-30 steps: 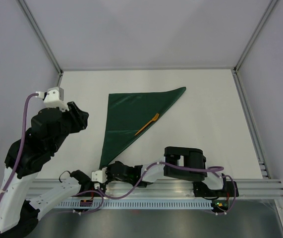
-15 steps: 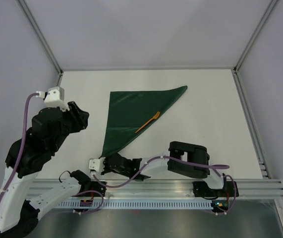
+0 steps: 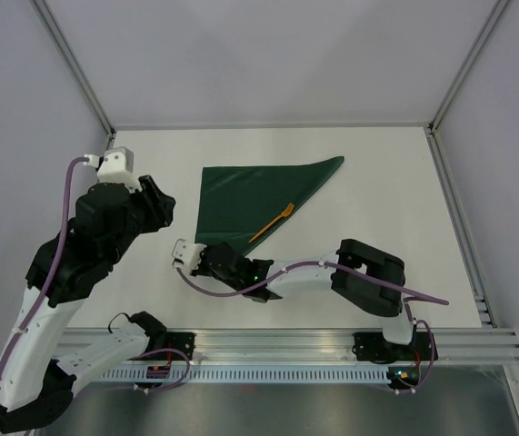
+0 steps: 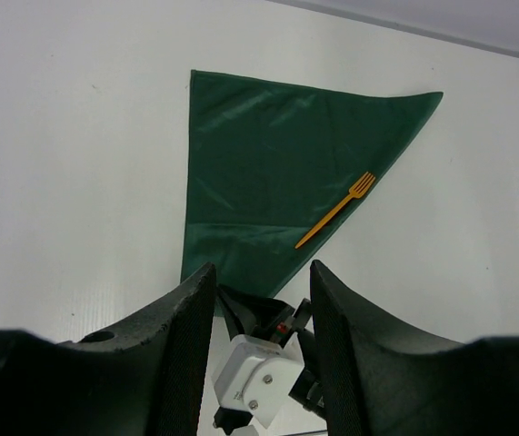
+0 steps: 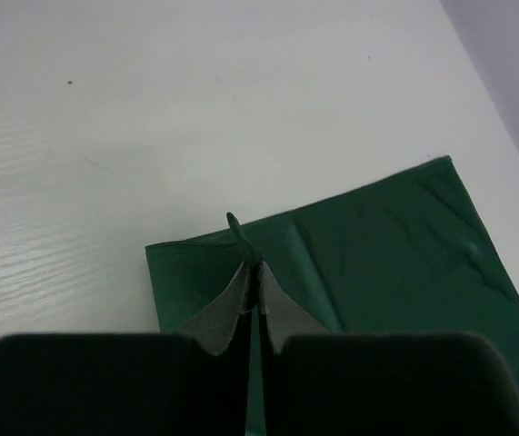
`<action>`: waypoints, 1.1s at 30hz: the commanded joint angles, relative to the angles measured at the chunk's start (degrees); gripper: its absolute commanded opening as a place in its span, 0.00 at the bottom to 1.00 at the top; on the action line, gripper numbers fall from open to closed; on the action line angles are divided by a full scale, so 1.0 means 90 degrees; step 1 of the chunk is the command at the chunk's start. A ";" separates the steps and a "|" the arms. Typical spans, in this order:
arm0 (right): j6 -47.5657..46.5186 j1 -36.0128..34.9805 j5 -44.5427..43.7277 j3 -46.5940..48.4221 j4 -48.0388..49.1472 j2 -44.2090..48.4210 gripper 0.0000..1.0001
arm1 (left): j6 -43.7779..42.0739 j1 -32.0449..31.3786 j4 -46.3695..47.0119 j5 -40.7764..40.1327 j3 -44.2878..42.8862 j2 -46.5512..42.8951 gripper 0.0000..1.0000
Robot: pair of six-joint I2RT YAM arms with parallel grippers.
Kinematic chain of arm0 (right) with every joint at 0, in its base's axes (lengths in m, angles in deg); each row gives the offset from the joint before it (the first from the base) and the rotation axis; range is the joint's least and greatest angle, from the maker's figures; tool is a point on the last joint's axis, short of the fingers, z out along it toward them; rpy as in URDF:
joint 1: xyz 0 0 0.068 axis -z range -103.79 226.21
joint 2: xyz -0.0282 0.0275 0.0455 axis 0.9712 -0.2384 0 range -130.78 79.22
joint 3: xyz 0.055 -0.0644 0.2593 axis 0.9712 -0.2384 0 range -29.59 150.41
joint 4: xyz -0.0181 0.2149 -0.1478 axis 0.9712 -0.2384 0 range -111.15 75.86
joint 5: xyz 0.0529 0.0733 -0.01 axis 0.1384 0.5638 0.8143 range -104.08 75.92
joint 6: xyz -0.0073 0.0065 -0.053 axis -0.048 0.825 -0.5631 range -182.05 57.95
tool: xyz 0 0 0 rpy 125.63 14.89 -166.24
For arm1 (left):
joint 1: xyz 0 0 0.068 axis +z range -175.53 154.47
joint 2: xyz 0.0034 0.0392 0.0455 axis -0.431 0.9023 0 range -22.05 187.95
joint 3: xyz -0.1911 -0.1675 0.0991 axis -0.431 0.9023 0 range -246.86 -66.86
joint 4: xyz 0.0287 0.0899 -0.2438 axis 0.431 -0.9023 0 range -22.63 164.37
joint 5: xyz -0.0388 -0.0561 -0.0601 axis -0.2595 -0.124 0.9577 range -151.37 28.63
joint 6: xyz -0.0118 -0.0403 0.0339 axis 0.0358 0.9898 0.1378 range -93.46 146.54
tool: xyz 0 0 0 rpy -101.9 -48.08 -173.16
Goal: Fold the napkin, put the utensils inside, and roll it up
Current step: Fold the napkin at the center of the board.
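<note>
The dark green napkin (image 3: 252, 193) lies folded in a triangle on the white table, with an orange fork (image 3: 270, 226) along its right slanted edge. My right gripper (image 3: 206, 254) is shut on the napkin's near corner and holds it lifted and bent back over the cloth. In the right wrist view the pinched corner sticks up between its fingertips (image 5: 257, 265), with the napkin (image 5: 377, 236) beyond. My left gripper (image 3: 164, 209) hovers open and empty left of the napkin. Its view shows the napkin (image 4: 268, 154), the fork (image 4: 336, 210) and the right gripper (image 4: 236, 304) between its own fingers (image 4: 191, 345).
The table is enclosed by grey walls with metal posts at the far corners (image 3: 112, 132). An aluminium rail (image 3: 332, 341) runs along the near edge. The right arm (image 3: 368, 277) stretches low across the near table from right to left.
The right gripper has carried the napkin's near corner from by the near edge up and towards the far side. The left arm has shifted slightly towards the far right.
</note>
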State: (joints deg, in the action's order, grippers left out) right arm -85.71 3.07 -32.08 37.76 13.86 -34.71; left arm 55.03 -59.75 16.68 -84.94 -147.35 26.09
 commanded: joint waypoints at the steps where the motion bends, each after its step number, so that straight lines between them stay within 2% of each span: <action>1: 0.0265 0.0216 -0.0285 0.0153 -0.0202 0.0373 0.08 | -0.0119 -0.0016 0.0433 0.0207 -0.0129 0.0198 0.51; 14: 0.0500 0.1310 -0.0676 -0.0101 -0.0670 0.0832 0.06 | -0.0460 -0.0016 0.0902 0.0451 -0.0227 0.0783 0.52; 33: 0.0646 0.2307 -0.0910 -0.0706 -0.0856 0.1370 0.04 | -0.0558 -0.0016 0.1693 0.1017 -0.0012 0.1662 0.52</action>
State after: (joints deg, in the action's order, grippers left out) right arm -80.66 22.76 -38.57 32.26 6.00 -25.60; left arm 52.14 -59.75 28.26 -78.12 -147.50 40.16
